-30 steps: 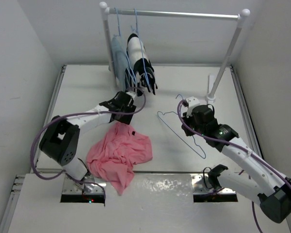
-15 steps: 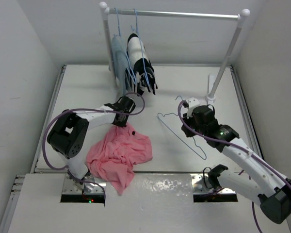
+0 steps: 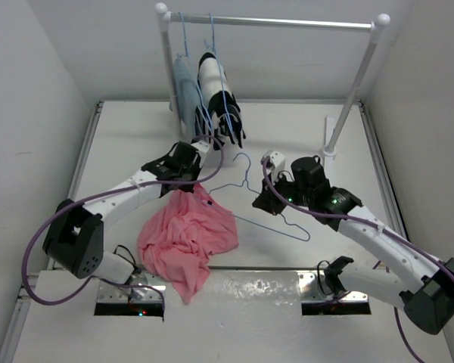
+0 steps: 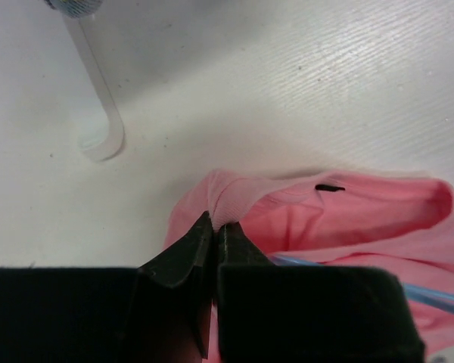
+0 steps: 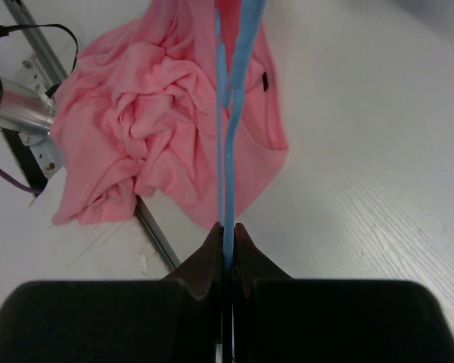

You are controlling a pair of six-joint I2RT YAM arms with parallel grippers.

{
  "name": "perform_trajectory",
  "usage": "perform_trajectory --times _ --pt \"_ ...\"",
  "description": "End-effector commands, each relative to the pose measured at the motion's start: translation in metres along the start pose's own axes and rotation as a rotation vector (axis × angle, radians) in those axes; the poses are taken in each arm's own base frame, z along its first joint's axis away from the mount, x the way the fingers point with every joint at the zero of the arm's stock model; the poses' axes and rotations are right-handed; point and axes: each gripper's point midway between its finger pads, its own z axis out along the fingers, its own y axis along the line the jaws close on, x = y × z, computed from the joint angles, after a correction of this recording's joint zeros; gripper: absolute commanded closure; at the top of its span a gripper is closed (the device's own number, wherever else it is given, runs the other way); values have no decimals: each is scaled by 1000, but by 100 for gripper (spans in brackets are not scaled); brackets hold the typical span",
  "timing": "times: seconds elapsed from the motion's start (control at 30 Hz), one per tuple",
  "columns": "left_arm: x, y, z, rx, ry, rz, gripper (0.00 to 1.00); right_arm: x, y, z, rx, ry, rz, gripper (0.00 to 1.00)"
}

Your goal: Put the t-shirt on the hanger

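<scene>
- A white surface [image 3: 303, 144] seen from above, with two robot arms reaching in from its near edge.
- The t-shirt [image 3: 188, 238], salmon pink, lies crumpled on the left half of the surface, in front of the left arm's base. Its neck end points away from the bases.
- The left pincer [image 3: 194, 181] sits at that far end of the t-shirt. In the left wrist view, the left pincer [image 4: 216, 227] is clenched on a small raised fold of the collar edge of the t-shirt [image 4: 348, 219], with pink cloth pinched between the two dark tips. The neck opening spreads out to the right of the tips, with a small dark tag on its rim.
- The hanger [image 3: 247, 172], thin light-blue wire, is in the middle of the surface just right of the t-shirt, with its hook pointing towards the far side.
- The right pincer [image 3: 261, 203] grasps the hanger. In the right wrist view, the right pincer [image 5: 227, 231] is closed tight on the wire of the hanger [image 5: 228, 151], which runs straight up from the tips and crosses over the t-shirt [image 5: 151, 113].
- In the left wrist view a stretch of the hanger [image 4: 439, 296] crosses the pink cloth at lower right. Whether it is inside the neck opening cannot be told.
- At the far edge stands a white clothes rack [image 3: 272, 21]. A grey-blue garment [image 3: 185, 91] and a black-and-white striped garment [image 3: 219, 91] hang side by side at its left end.
</scene>
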Motion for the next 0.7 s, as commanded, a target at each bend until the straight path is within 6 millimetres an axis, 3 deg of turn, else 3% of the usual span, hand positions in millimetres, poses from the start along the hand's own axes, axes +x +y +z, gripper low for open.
perform_trajectory --times 0.0,0.2,0.33,0.4,0.5,0.67 --pt "-4 -8 -5 57 -33 28 100 -40 16 8 -89 -121 -52 100" --pt "-17 -18 -21 146 -83 93 100 -48 3 26 -56 -115 -87 100" --pt "-17 -25 -28 197 -124 138 100 -57 7 29 -91 -138 -135 100" --pt "-29 -28 -33 216 -171 138 100 -47 11 35 -134 -130 -129 100" --pt "-48 -42 -47 302 -231 165 100 -41 16 41 -184 -183 -110 100" --pt "-61 -66 -83 467 -338 232 100 -41 16 47 -200 -265 -82 100"
